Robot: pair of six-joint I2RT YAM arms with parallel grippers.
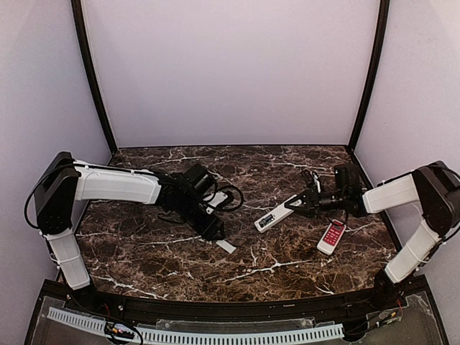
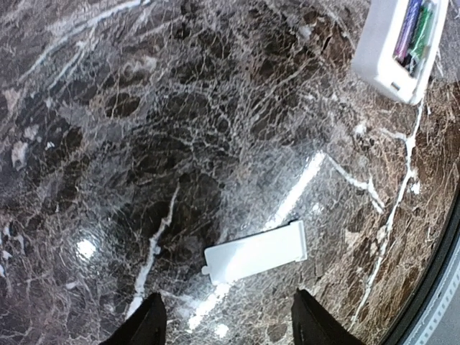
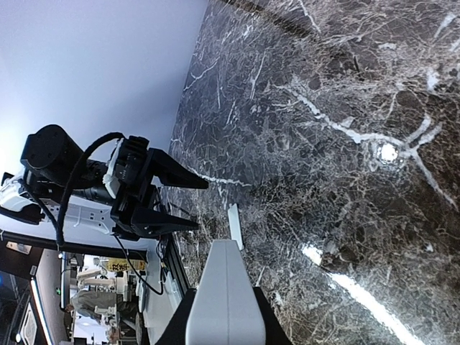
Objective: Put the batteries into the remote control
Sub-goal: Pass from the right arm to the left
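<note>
The white remote control (image 1: 275, 215) is held up off the table at an angle right of centre, and my right gripper (image 1: 305, 204) is shut on its far end. In the right wrist view the remote control (image 3: 224, 287) fills the gap between the dark fingers (image 3: 267, 320). The left wrist view shows the remote control's open end (image 2: 381, 57) with the batteries (image 2: 415, 32), one purple and one green, lying in the compartment. A small white cover piece (image 2: 255, 251) lies flat on the marble just ahead of my left gripper (image 2: 228, 296), which is open and holds nothing. The left gripper (image 1: 213, 232) hovers beside the cover piece (image 1: 226, 246).
A shorter red-and-white remote (image 1: 331, 236) lies near the right arm, front right of the white remote. The dark marble table (image 1: 172, 273) ends at a black front rail (image 2: 438, 287). The left arm's cable (image 1: 231, 195) loops over the table behind its wrist.
</note>
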